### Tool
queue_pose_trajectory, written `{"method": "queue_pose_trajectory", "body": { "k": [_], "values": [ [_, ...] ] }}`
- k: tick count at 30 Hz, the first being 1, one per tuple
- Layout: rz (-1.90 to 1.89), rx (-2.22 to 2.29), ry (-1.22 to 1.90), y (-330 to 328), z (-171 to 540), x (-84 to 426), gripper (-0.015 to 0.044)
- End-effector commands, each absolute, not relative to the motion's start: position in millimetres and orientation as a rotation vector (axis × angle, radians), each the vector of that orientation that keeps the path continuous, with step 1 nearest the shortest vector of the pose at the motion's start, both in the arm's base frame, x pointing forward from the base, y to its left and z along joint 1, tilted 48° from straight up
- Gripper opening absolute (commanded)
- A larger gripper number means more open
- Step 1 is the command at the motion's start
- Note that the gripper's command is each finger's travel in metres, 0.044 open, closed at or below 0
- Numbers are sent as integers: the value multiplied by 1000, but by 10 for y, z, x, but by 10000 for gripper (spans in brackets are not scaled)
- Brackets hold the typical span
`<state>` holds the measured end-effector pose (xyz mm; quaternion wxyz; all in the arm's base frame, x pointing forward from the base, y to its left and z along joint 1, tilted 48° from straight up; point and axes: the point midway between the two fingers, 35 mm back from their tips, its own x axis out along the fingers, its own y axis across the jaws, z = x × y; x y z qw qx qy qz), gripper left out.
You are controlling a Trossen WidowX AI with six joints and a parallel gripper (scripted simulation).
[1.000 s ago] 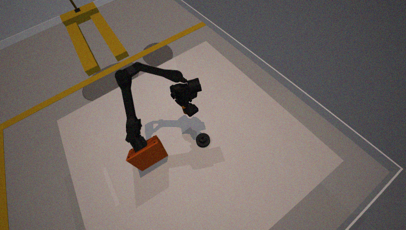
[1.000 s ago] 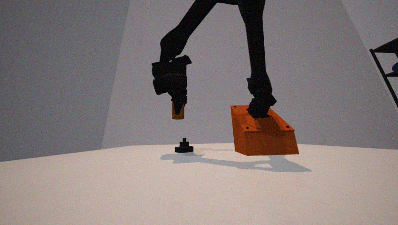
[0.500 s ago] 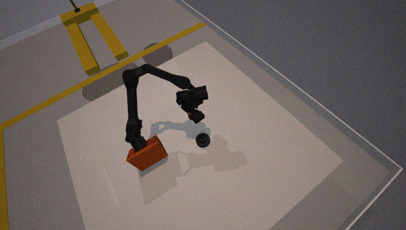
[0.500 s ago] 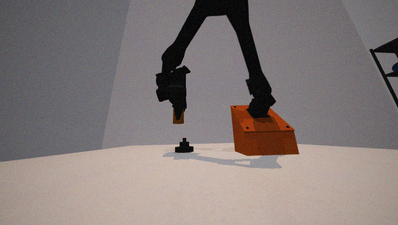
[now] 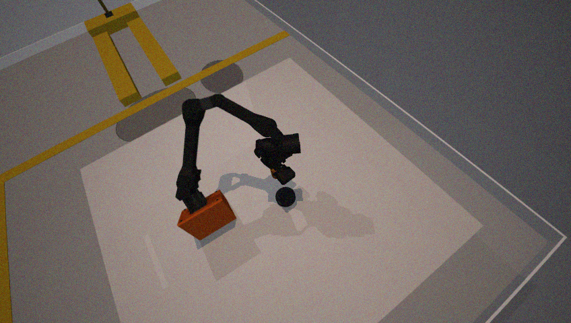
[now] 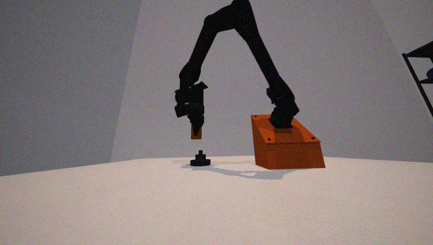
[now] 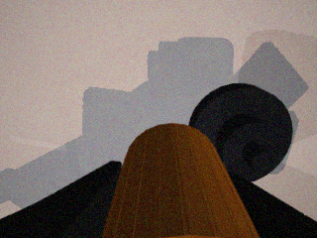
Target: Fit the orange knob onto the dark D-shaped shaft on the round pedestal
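The orange knob (image 5: 272, 172) (image 6: 193, 133) (image 7: 173, 193) is upright between the fingers of my gripper (image 5: 277, 172) (image 6: 196, 132) (image 7: 172, 178), which is shut on it. The round dark pedestal (image 5: 285, 196) (image 6: 194, 163) (image 7: 205, 111) stands on the pale surface. Its thin shaft (image 6: 200, 151) (image 7: 252, 151) points up. In the exterior view the knob hangs a short gap above the shaft and slightly to its left. In the wrist view the pedestal shows beyond the knob, to its right. The knob's hole and the shaft's flat side cannot be seen.
The arm's orange base block (image 5: 210, 218) (image 6: 291, 156) stands left of the pedestal in the top view and right of it in the exterior view. A yellow forked frame (image 5: 154, 52) lies at the upper left. A dark shelf rack (image 6: 417, 81) is at the far right.
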<state>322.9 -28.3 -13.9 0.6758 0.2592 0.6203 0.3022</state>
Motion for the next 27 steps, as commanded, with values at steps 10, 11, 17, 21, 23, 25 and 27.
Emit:
{"method": "queue_pose_trajectory", "body": {
  "k": [10, 11, 17, 21, 23, 25, 27],
  "values": [
    [683, 574, 1385, -499, -512, 3196, 0],
    [684, 574, 1384, -513, -542, 3189, 0],
    [687, 576, 1383, -589, -717, 3144, 0],
    [688, 576, 1383, -584, -749, 3141, 0],
    [688, 576, 1383, -551, -780, 3144, 0],
    [688, 577, 1383, -506, -820, 3148, 0],
    [688, 577, 1382, -449, -872, 3152, 0]
  ]
}}
